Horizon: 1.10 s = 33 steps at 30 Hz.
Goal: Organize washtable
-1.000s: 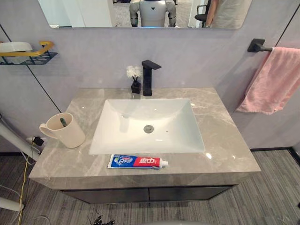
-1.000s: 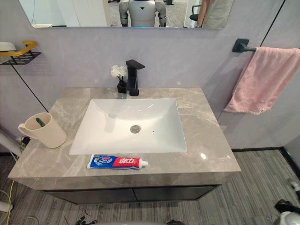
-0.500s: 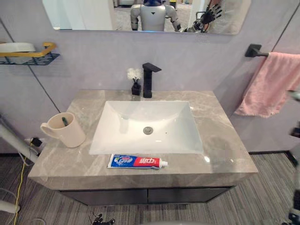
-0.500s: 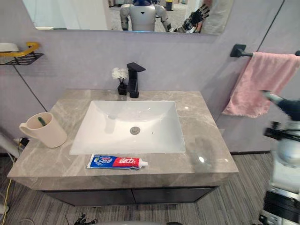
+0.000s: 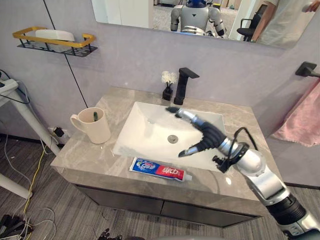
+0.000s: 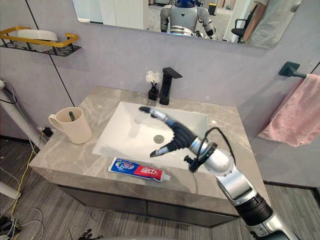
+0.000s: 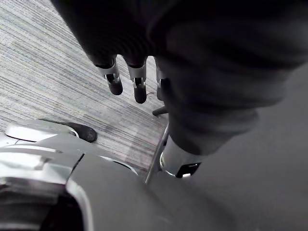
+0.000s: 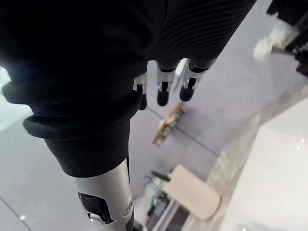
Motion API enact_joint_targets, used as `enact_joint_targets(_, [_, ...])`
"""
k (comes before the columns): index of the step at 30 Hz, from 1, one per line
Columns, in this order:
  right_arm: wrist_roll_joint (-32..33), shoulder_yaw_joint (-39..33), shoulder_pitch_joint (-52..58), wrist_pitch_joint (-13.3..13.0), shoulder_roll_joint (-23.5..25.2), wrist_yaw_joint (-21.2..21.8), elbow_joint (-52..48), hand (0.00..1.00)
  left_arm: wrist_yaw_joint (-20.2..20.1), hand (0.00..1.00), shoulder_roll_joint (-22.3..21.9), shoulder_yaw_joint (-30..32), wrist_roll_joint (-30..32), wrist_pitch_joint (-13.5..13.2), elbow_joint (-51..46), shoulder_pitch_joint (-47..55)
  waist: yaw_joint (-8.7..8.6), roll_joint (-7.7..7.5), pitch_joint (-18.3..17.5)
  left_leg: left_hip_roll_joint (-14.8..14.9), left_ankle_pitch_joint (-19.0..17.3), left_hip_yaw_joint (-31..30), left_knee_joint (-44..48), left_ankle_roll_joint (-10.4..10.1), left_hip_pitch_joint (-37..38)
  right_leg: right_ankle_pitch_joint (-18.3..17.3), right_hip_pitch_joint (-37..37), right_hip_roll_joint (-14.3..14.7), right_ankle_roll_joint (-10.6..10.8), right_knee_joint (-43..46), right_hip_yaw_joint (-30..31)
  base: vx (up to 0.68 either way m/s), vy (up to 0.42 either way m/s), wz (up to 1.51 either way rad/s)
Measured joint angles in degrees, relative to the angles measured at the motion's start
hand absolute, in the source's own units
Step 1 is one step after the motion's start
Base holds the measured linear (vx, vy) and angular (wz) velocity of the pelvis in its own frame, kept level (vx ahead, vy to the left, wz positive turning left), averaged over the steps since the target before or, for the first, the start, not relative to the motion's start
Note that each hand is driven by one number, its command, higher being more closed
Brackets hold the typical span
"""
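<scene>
near spread fingers (image 5: 185, 115), toothpaste (image 5: 160, 169), apparently untouched

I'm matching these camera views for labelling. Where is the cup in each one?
Left eye view: cup on the counter's left part, left of the sink.
Right eye view: cup in the same spot, left of the sink.
Right wrist view: cup beyond the right hand, on the counter beside the sink.
Left wrist view: left hand hangs over striped floor.
Shared landmark: the white sink.
</scene>
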Motion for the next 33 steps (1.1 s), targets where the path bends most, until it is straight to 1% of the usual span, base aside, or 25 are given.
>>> enact_joint_targets(2, [-0.52,2.39,0.0,0.03,0.0,0.91,0.0,0.0,0.01,0.0,0.44,-1.31,-0.01,0.0,0.0,-0.13,0.03,-0.06,-0.01,0.04,0.0,-0.04,0.02,0.0,0.0,0.0,0.01,0.04,0.0,0.0,0.0,-0.04,-0.02,0.0])
enact_joint_targets(7, [-5.03,6.29,0.0,0.13,-0.01,1.63,0.04,0.0,0.03,0.0,1.0,-2.84,-0.02,0.03,1.26,-1.34,0.04,-0.05,0.0,0.04,0.0,-0.03,0.1,0.0,0.0,0.01,0.03,0.04,-0.01,0.06,0.05,-0.03,-0.011,0.0])
enact_joint_targets(9, [-9.41,8.73,0.01,0.59,0.02,1.72,0.21,0.0,0.02,0.0,1.45,-4.22,-0.04,0.08,1.75,-1.86,0.05,-0.05,0.0,0.04,0.0,0.04,0.1,0.0,0.01,0.01,0.0,0.05,-0.02,0.06,0.14,0.0,0.0,0.0])
enact_joint_targets(10, [-10.24,9.28,0.01,0.86,0.03,1.71,0.26,0.0,0.03,0.0,1.46,-4.25,-0.05,0.1,1.82,-1.94,0.04,-0.05,0.0,0.04,0.0,0.07,0.11,0.0,0.01,0.01,-0.01,0.05,-0.02,0.06,0.16,0.0,0.0,0.0])
enact_joint_targets(12, [-15.66,10.43,0.09,1.11,0.2,1.51,0.72,0.0,0.04,0.0,1.79,-5.31,-0.16,0.1,2.24,-2.28,0.02,-0.05,0.0,0.03,-0.01,0.13,0.11,0.01,0.02,0.02,-0.01,0.05,-0.02,0.06,0.23,0.0,0.0,0.0])
enact_joint_targets(13, [-16.66,10.65,0.11,1.11,0.21,1.4,0.99,0.0,0.05,0.0,1.83,-5.5,-0.18,0.11,2.24,-2.3,0.02,-0.05,0.0,0.03,-0.01,0.15,0.12,0.01,0.03,0.02,-0.01,0.06,-0.02,0.06,0.25,0.0,0.0,0.0])
enact_joint_targets(15, [-22.39,11.01,0.83,1.09,0.8,0.39,2.49,0.0,0.1,0.0,1.99,-6.1,-0.87,0.16,2.24,-2.3,0.01,-0.05,0.0,0.03,-0.01,0.17,0.13,0.01,0.03,0.02,-0.01,0.07,-0.03,0.06,0.27,-0.02,-0.007,0.0])
enact_joint_targets(16, [-26.43,10.96,1.94,1.21,2.01,-0.4,3.81,0.0,0.14,0.0,2.07,-6.45,-1.23,0.35,2.28,-2.33,0.02,-0.01,0.03,0.05,-0.01,0.2,0.18,0.01,0.05,0.03,-0.02,0.09,-0.03,0.05,0.27,-0.03,-0.013,0.0])
enact_joint_targets(20, [-32.56,10.94,5.98,1.24,5.05,-0.84,5.39,0.0,0.21,0.0,2.12,-6.92,-1.26,0.81,2.38,-2.52,0.0,0.2,0.19,0.1,-0.01,0.22,0.29,0.0,0.04,0.05,0.01,0.1,-0.04,0.05,0.26,-0.01,-0.004,0.0])
enact_joint_targets(22, [-36.66,10.94,8.24,1.25,6.98,-1.17,5.54,0.0,0.23,0.0,2.24,-7.6,-1.26,1.02,2.89,-2.59,-0.17,0.46,0.35,0.13,-0.02,0.23,0.41,-0.01,0.02,0.07,0.02,0.12,-0.07,0.05,0.26,0.0,0.0,0.0])
enact_joint_targets(25, [-39.86,10.67,9.43,1.38,9.37,-3.21,7.27,0.0,0.33,0.0,2.28,-7.9,-1.4,1.14,2.98,-2.6,-0.18,0.64,0.47,0.23,-0.03,0.24,0.66,-0.03,-0.05,0.15,0.03,0.19,-0.16,0.05,0.27,0.0,0.0,0.0])
enact_joint_targets(28, [-41.42,9.61,9.96,2.31,11.08,-3.46,7.79,0.0,0.34,0.0,2.26,-7.97,-2.38,1.24,3.01,-2.61,-0.12,0.9,0.69,0.25,-0.04,0.17,0.92,-0.04,-0.22,0.22,0.03,0.2,-0.16,0.05,0.23,0.0,0.0,0.0])
enact_joint_targets(30, [-43.03,8.09,10.29,2.61,13.0,-4.78,8.03,0.0,0.33,0.0,2.26,-7.96,-2.48,1.24,3.0,-2.58,-0.12,1.03,0.81,0.28,-0.04,0.13,1.04,-0.04,-0.27,0.27,0.03,0.21,-0.14,0.05,0.19,0.0,0.0,0.0])
enact_joint_targets(31, [-43.11,7.62,10.51,2.64,13.44,-4.98,8.03,0.0,0.33,0.0,2.26,-7.96,-2.5,1.25,3.0,-2.56,-0.12,1.12,0.88,0.28,-0.04,0.13,1.05,-0.04,-0.27,0.28,0.04,0.21,-0.14,0.06,0.19,0.0,0.0,0.0])
enact_joint_targets(33, [-43.45,6.16,11.23,3.54,14.74,-5.59,8.06,0.0,0.32,0.0,2.3,-7.95,-2.51,1.24,2.97,-2.55,-0.15,1.01,1.09,0.28,-0.04,0.09,1.08,-0.04,-0.26,0.29,0.08,0.2,-0.12,0.06,0.18,0.0,0.0,0.0])
